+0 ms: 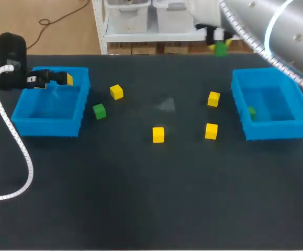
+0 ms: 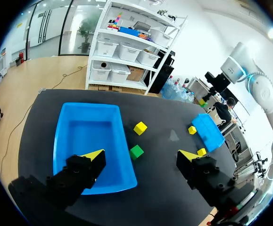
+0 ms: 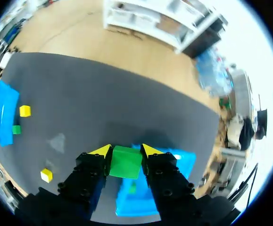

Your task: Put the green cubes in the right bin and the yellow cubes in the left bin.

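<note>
The right hand (image 3: 126, 150) hangs seemingly high over the desk's (image 1: 141, 198) far edge, fingers clamping a green cube (image 3: 125, 163). The left hand (image 2: 141, 154) hovers over the desk's left end, fingers spread.

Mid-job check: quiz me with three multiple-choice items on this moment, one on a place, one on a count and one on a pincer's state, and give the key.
1. Where is the loose small green cube?
A. on the black table, beside the left blue plastic bin
B. inside that bin
C. at the table's near edge

2. How many small yellow cubes lie on the table?
A. two
B. four
C. six

3. The right pincer is:
A. open and empty
B. shut on a yellow cube
C. shut on a second green cube

Key:
1 A: it rests on the table just outside the bin's wall.
2 B: the head view shows four, all outside the bins.
3 C: in the right wrist view both fingers press on the cube's sides.
</note>
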Controlling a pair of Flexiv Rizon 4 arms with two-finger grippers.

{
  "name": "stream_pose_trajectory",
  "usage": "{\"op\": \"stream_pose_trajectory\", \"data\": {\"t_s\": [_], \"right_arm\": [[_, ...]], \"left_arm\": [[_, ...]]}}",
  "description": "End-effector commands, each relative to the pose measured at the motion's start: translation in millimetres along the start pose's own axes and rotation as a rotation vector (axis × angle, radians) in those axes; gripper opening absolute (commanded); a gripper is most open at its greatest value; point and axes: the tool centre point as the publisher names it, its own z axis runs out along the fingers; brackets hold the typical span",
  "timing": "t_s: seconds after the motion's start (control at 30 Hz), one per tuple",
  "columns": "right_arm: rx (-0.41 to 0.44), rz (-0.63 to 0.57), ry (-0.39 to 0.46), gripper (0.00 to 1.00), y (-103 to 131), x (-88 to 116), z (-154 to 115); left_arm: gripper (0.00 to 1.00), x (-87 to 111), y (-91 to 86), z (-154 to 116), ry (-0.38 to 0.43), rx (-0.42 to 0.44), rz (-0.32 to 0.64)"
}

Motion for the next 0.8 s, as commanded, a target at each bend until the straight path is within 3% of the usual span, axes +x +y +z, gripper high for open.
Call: {"op": "stream_pose_trajectory", "data": {"t_s": [0.03, 0.2, 0.4, 0.8], "right_arm": [[-0.014, 0.068, -0.004, 0.0, -37.8, 33.6, -9.3], [-0.01, 0.149, 0.024, 0.0, -60.9, 77.9, -4.0], [-0.015, 0.187, 0.061, 0.0, -65.5, 115.7, 5.1], [-0.022, 0.217, 0.096, 0.0, -61.9, 136.1, 19.9]], "left_arm": [[1.0, 1.2, 1.4, 0.2, -0.005, 0.006, 0.001], [1.0, 1.2, 1.4, 0.2, -0.005, 0.006, 0.001], [1.0, 1.2, 1.4, 0.2, -0.005, 0.006, 0.001], [1.0, 1.2, 1.4, 0.2, -0.005, 0.006, 0.001]]}}
